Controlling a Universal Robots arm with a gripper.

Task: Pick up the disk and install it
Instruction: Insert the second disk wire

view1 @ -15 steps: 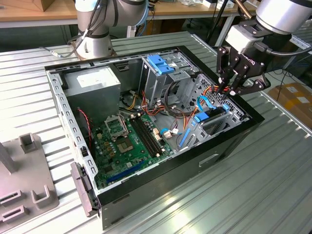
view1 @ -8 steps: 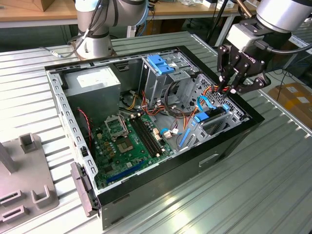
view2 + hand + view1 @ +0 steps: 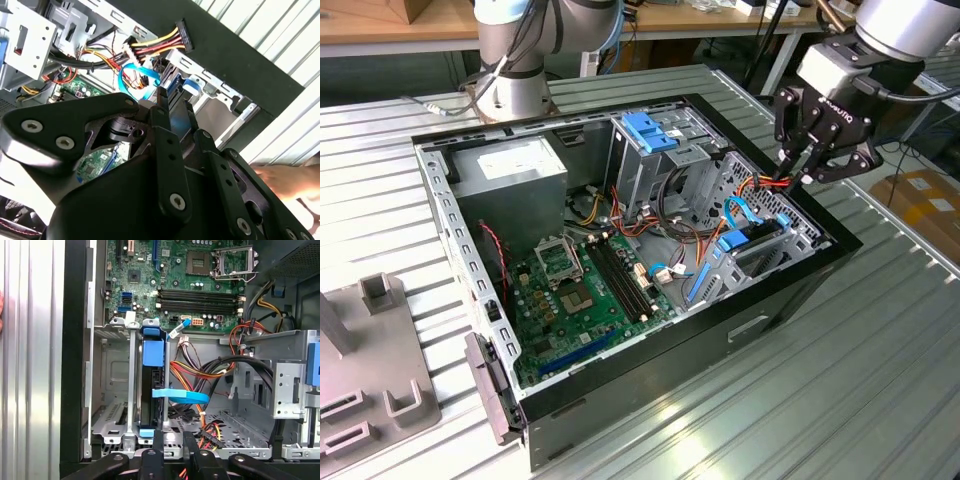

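First wrist view: the disk (image 3: 152, 385) stands on edge in its bay at the case's (image 3: 840, 250) left side, apparently seated, so the gripper (image 3: 172, 442) hovers above, nearly closed and empty.

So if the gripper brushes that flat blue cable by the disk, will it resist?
Probably not: the blue cable is a thin curved strip, so it likely flexes aside. Its ends run out of sight, so it may spring back. The disk, on edge between metal bay walls, should hardly shift.
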